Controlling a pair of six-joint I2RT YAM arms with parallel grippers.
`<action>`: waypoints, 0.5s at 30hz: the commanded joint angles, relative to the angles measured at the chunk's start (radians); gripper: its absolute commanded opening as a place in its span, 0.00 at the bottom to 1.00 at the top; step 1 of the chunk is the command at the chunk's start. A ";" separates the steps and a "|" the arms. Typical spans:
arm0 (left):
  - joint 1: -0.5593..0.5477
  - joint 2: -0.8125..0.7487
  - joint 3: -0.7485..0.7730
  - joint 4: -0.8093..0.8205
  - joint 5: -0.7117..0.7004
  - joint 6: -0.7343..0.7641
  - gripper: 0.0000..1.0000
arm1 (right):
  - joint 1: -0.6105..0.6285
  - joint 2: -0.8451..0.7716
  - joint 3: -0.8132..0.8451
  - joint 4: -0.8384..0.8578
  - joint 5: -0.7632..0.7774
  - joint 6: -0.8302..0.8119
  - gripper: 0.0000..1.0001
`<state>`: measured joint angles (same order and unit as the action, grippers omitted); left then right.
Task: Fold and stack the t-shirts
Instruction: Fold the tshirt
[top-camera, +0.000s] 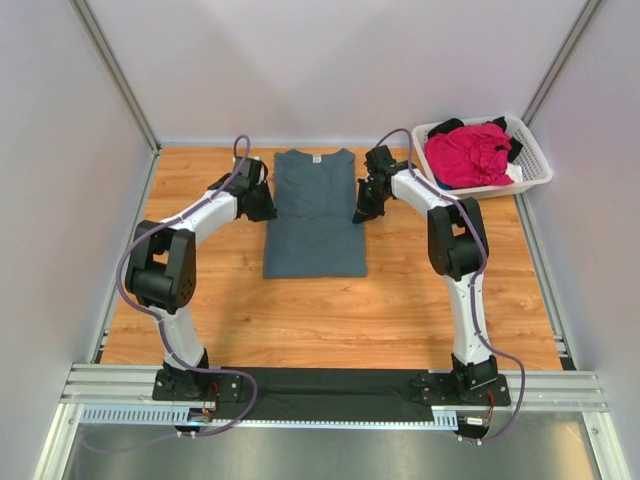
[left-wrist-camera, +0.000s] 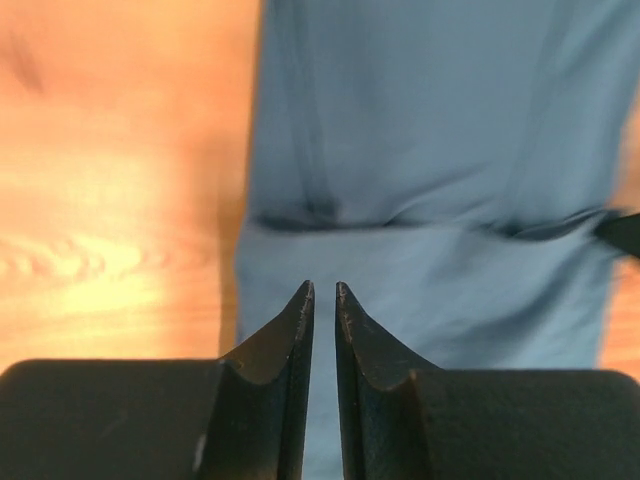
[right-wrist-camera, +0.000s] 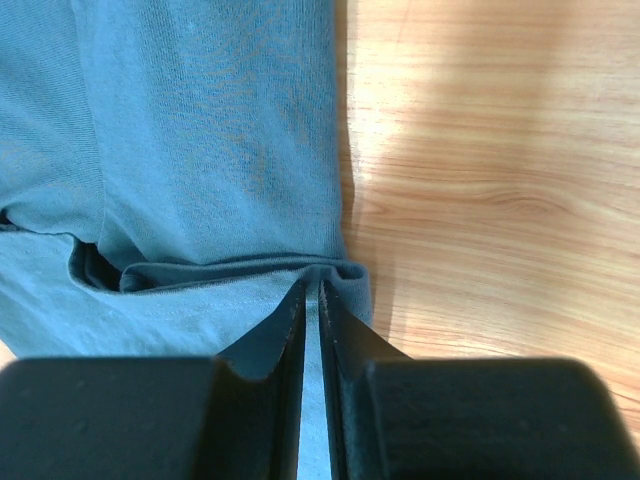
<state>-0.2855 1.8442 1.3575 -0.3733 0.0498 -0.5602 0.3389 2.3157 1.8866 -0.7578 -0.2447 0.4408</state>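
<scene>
The slate blue-grey t-shirt (top-camera: 315, 215) lies flat at the middle back of the table with its sleeves folded in and its neck label at the far end. My left gripper (top-camera: 262, 203) is at its left edge, its jaws nearly together and empty over the cloth (left-wrist-camera: 430, 150) in the left wrist view (left-wrist-camera: 324, 288). My right gripper (top-camera: 364, 208) is at the shirt's right edge. Its jaws are shut, with the tips (right-wrist-camera: 311, 285) just over the folded edge of the cloth. A magenta-pink shirt (top-camera: 467, 154) and a black one (top-camera: 447, 126) lie in the basket.
A white slatted basket (top-camera: 533, 160) stands at the back right corner and holds the other shirts. Grey walls close in the table on three sides. Bare wood (top-camera: 330, 320) lies in front of the shirt.
</scene>
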 joint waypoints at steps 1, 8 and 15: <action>0.000 0.015 -0.060 0.068 0.035 -0.026 0.20 | -0.005 -0.027 -0.014 0.037 0.055 -0.001 0.11; 0.002 0.134 0.026 -0.015 -0.037 -0.035 0.18 | -0.003 -0.032 -0.040 0.028 0.064 -0.005 0.11; 0.005 0.058 0.012 -0.004 0.016 0.043 0.22 | -0.003 -0.108 -0.043 0.005 0.041 -0.017 0.21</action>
<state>-0.2852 1.9724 1.3537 -0.3946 0.0490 -0.5648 0.3389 2.2910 1.8549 -0.7429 -0.2359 0.4465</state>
